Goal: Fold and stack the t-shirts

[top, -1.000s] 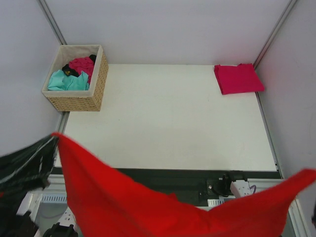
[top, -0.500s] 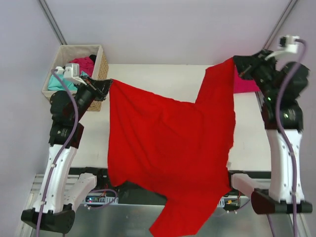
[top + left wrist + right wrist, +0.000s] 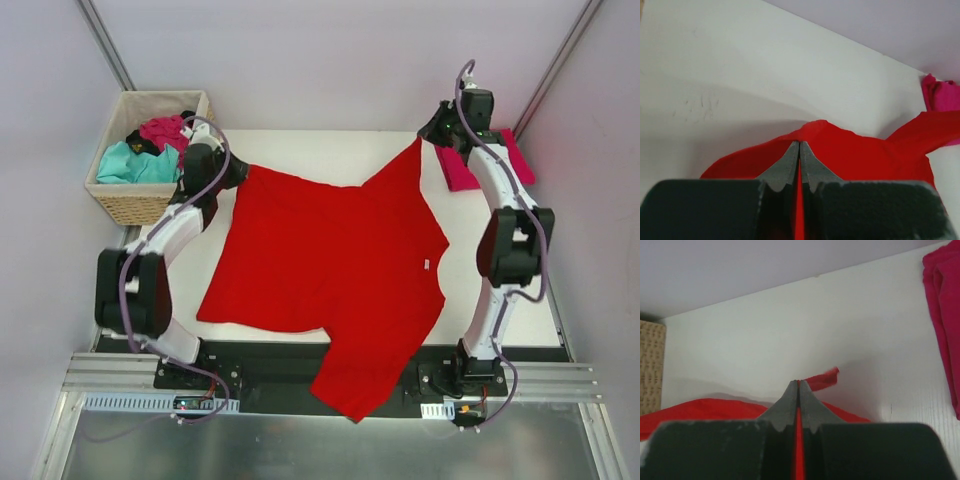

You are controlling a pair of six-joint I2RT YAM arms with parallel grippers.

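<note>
The bright red t-shirt (image 3: pixel 330 260) is held spread over the white table (image 3: pixel 300 145), its lower part hanging over the near edge. My left gripper (image 3: pixel 238 168) is shut on its far left corner; red cloth (image 3: pixel 840 150) shows between the closed fingers (image 3: pixel 790 160). My right gripper (image 3: pixel 428 135) is shut on its far right corner, with red cloth (image 3: pixel 822 379) pinched at the fingertips (image 3: pixel 807 400). A folded pinkish crimson t-shirt (image 3: pixel 460 165) lies at the far right corner and also shows in the right wrist view (image 3: pixel 942 315). Teal (image 3: pixel 135 163), magenta (image 3: pixel 165 130) and black shirts sit in the basket.
The tan wicker basket (image 3: pixel 150 205) stands at the far left corner, just left of my left gripper. White walls with grey metal posts close in the back and sides. The black rail and arm bases run along the near edge.
Both arms swung the red shirt from high near the camera out over the table and lowered it; it is now spread out, with both grippers still holding the far edge above the table.
</note>
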